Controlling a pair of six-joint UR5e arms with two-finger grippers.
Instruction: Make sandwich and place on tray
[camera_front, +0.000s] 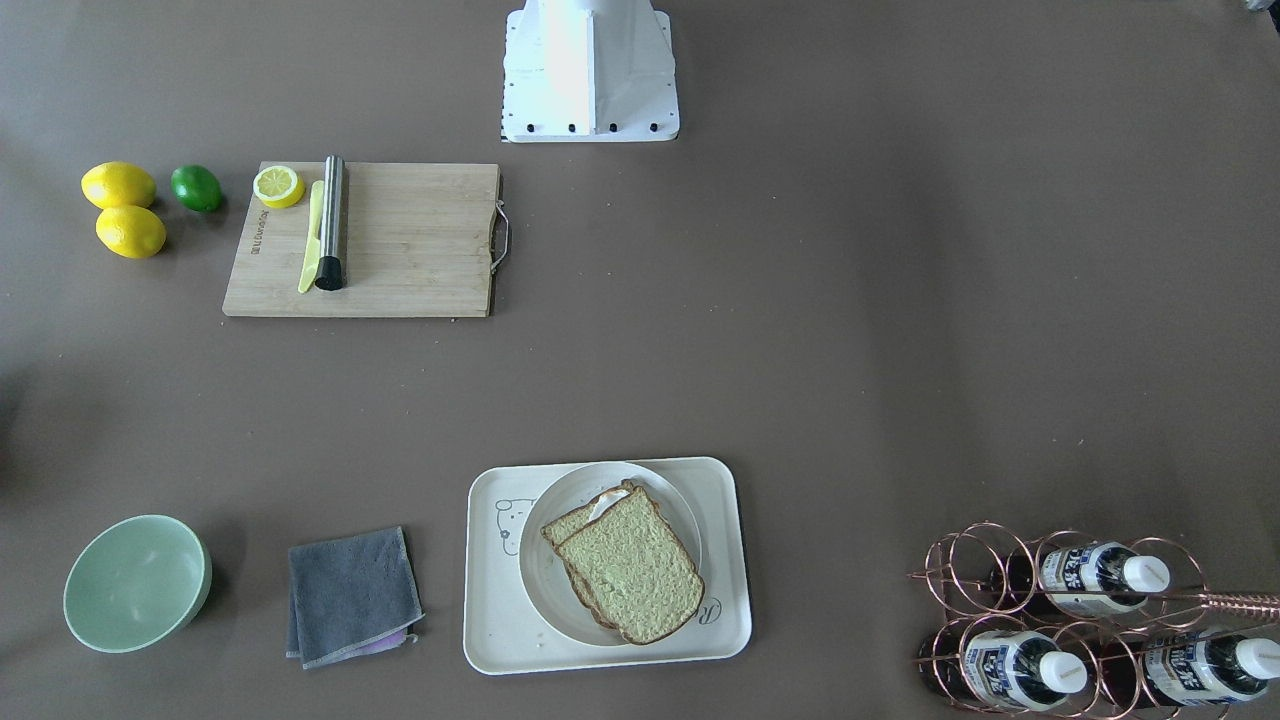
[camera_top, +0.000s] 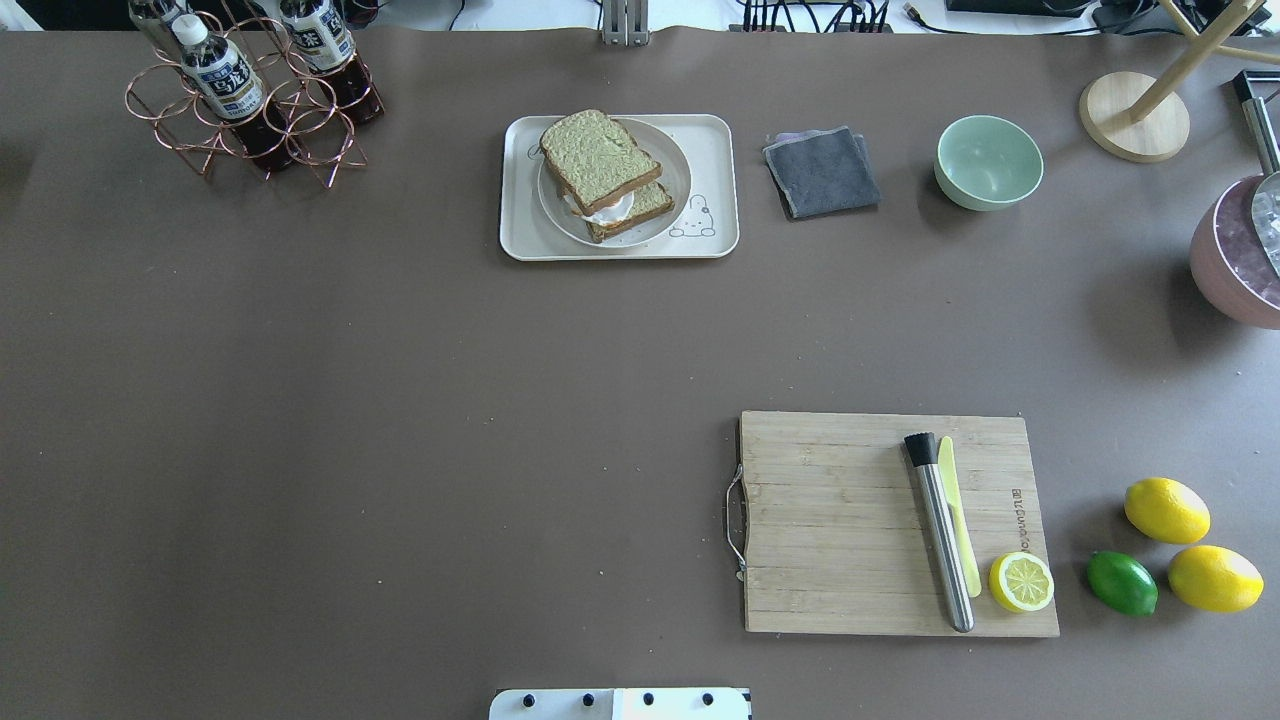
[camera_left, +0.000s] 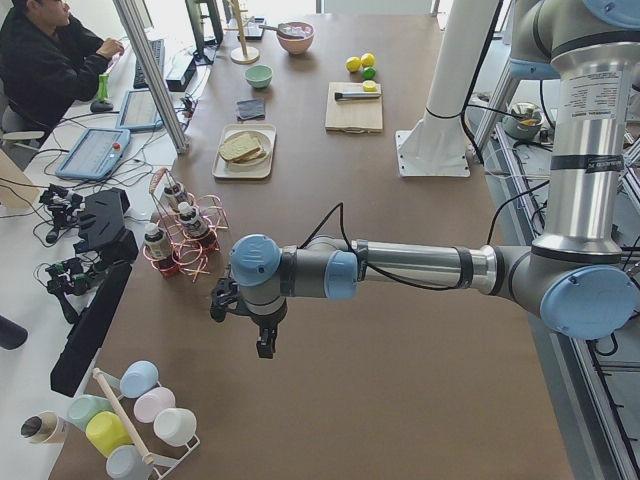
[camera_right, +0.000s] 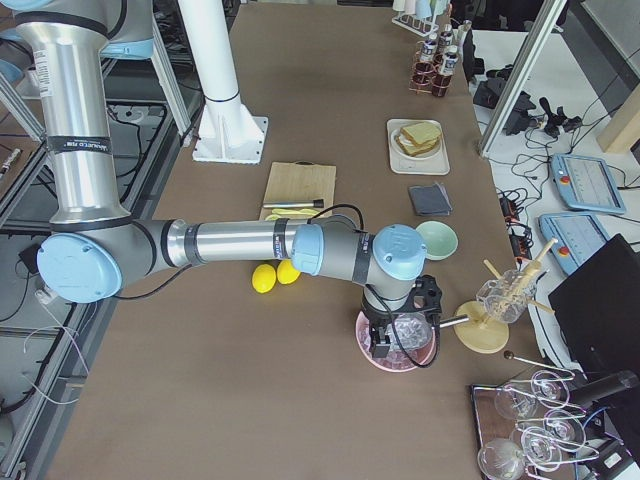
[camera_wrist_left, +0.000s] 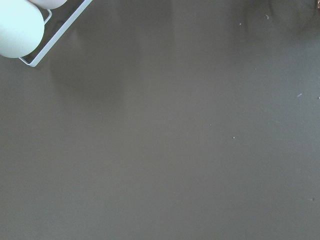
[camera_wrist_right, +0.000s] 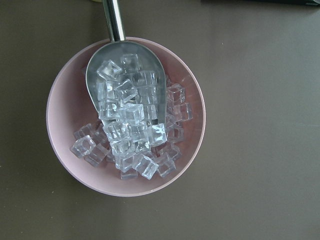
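The sandwich (camera_front: 630, 565) is two slices of pale speckled bread with a white fried egg (camera_top: 605, 210) peeking out between them. It lies on a round white plate (camera_front: 545, 590) that sits on the cream tray (camera_front: 490, 620) at the table's far side. It also shows in the overhead view (camera_top: 600, 160). My left gripper (camera_left: 262, 345) hangs over bare table at the table's left end, far from the tray. My right gripper (camera_right: 385, 345) hangs over a pink bowl at the right end. I cannot tell whether either one is open or shut.
A wooden cutting board (camera_top: 830, 520) holds a steel muddler (camera_top: 940, 530), a yellow knife and a lemon half (camera_top: 1021, 582). Lemons and a lime lie beside it. A grey cloth (camera_top: 822, 170), green bowl (camera_top: 988, 160), bottle rack (camera_top: 250, 90) and pink ice bowl (camera_wrist_right: 65, 100) stand around.
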